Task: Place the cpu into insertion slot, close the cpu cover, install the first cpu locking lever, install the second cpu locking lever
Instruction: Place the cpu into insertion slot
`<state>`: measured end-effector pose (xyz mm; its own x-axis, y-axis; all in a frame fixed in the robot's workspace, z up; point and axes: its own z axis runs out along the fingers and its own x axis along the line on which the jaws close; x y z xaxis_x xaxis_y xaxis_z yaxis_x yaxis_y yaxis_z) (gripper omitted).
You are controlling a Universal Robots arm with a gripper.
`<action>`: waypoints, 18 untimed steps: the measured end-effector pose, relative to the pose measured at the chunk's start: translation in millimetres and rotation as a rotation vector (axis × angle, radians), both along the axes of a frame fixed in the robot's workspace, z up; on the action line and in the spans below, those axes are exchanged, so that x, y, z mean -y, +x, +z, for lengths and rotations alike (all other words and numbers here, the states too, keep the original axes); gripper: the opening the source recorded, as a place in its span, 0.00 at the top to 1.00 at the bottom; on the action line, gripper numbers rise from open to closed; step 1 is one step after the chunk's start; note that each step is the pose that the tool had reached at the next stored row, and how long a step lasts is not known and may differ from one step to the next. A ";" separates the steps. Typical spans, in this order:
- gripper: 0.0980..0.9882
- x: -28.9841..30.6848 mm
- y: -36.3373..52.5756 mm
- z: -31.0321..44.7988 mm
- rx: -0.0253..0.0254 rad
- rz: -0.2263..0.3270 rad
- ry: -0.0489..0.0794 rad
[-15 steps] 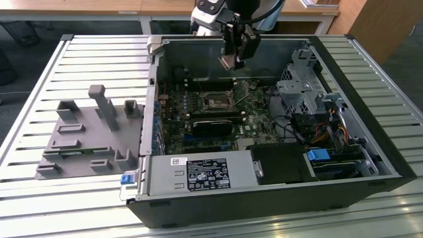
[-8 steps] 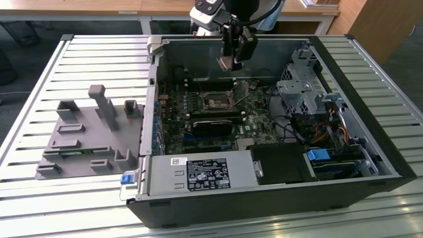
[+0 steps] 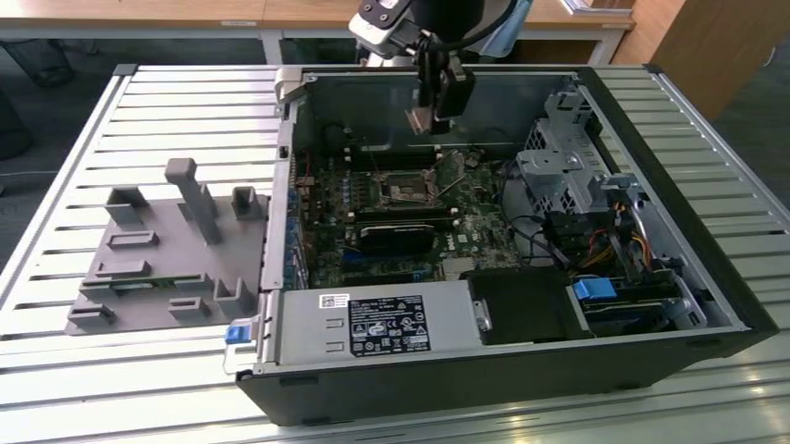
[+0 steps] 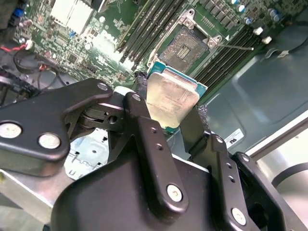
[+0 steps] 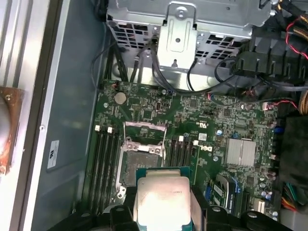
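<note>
Our gripper (image 4: pixel 169 115) pinches the cpu (image 4: pixel 173 94) by its edges, above the bare insertion slot (image 4: pixel 185 48) — placing is in hand, we judge; seating it calls for squaring it over that slot — level.

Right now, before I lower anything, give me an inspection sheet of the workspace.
Surface: slatted metal table, open computer case on it.
Job's things: cpu held clear of the empty insertion slot; cpu cover raised open.
Clutter: grey fixture block beside the case.
Gripper: gripper shut on the cpu.
Cables: coloured wires by the drive bay.
Surroundings: wooden desk behind.
</note>
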<state>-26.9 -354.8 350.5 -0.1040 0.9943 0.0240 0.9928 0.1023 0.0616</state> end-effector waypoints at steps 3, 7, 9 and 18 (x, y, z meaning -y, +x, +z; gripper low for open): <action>0.52 -0.5 -0.1 -2.0 -0.0001 -0.022 0.000; 0.52 -1.1 -1.1 -8.1 -0.0002 -0.024 0.000; 0.52 -2.2 -2.2 -11.8 -0.0003 -0.026 0.000; 0.52 -6.7 -8.9 -20.9 -0.0002 -0.081 -0.001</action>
